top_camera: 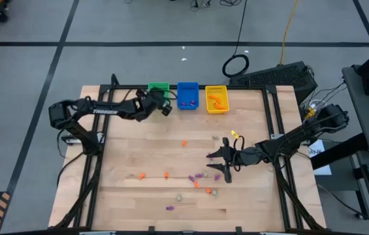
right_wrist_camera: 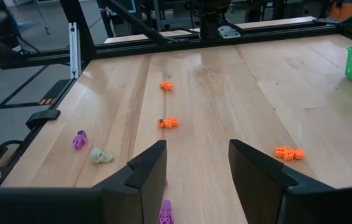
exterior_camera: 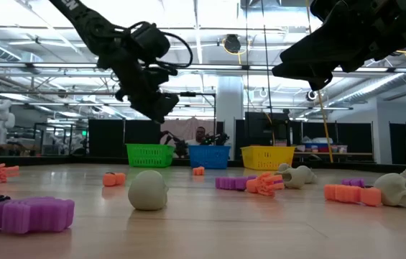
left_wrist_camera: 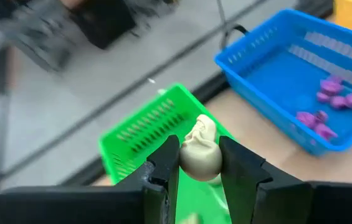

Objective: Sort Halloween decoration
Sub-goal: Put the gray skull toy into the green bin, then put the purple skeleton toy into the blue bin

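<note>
My left gripper (left_wrist_camera: 199,146) is shut on a pale greenish-beige skull trinket (left_wrist_camera: 202,149) over the green bin (left_wrist_camera: 139,134) at the table's far edge; the high view shows it (top_camera: 164,107) beside that bin (top_camera: 159,87). My right gripper (right_wrist_camera: 197,155) stands open above the right middle of the table (top_camera: 218,164), touching nothing. A purple trinket (right_wrist_camera: 165,213) lies on the wood below its fingers. Several orange, purple and pale Halloween trinkets (top_camera: 194,179) lie scattered on the near half of the table. My left gripper pinches the pale skull by its two sides (left_wrist_camera: 185,160) between its two fingers. The fingers slant down toward the table's far edge. The skull is lifted clear, over the green bin's near rim.
The blue bin (top_camera: 187,95) holds purple trinkets (left_wrist_camera: 334,99) and the yellow bin (top_camera: 216,99) holds orange ones; both stand right of the green bin. Dark frame rails (top_camera: 277,124) run along the table's sides. A person (exterior_camera: 200,134) shows beyond the far edge.
</note>
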`<control>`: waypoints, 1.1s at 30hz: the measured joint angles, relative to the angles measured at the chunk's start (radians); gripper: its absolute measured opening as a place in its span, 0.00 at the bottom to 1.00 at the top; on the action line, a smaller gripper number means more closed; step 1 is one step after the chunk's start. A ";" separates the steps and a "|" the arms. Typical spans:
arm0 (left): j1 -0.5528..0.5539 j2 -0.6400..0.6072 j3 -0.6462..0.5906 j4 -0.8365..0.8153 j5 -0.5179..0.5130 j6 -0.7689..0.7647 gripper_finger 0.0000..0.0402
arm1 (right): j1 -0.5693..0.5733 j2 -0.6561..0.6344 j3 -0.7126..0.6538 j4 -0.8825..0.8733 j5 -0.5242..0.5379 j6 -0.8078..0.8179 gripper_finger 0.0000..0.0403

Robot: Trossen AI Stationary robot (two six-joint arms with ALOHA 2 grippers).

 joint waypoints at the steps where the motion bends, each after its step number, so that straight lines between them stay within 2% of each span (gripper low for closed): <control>1: 0.012 0.000 0.000 -0.005 0.034 -0.011 0.23 | 0.000 0.000 0.000 0.000 0.000 0.000 0.40; 8: 0.075 0.005 0.000 -0.045 0.109 -0.068 0.23 | 0.000 0.000 0.000 0.001 0.000 0.000 0.40; 11: 0.109 0.030 0.000 -0.055 0.171 -0.069 0.24 | 0.000 0.000 0.000 0.001 0.000 0.000 0.40; 15: 0.146 0.067 0.000 -0.050 0.238 -0.063 0.31 | 0.000 0.000 0.000 0.001 0.000 0.000 0.40; 20: 0.162 0.083 0.000 -0.025 0.244 -0.063 0.44 | 0.000 0.000 0.000 0.001 0.000 0.000 0.40; 22: 0.162 0.083 0.000 -0.013 0.253 -0.060 0.49 | 0.000 0.000 0.000 -0.002 0.000 0.001 0.40; 27: 0.136 0.059 0.000 -0.014 0.359 -0.035 0.59 | 0.000 0.000 0.000 -0.094 -0.003 0.083 0.40; 30: 0.088 0.040 0.000 -0.018 0.419 -0.035 0.60 | 0.012 -0.006 0.000 -0.211 -0.004 0.153 0.40; 33: 0.018 0.018 0.000 -0.017 0.430 -0.033 0.60 | 0.033 -0.007 0.000 -0.324 -0.008 0.239 0.40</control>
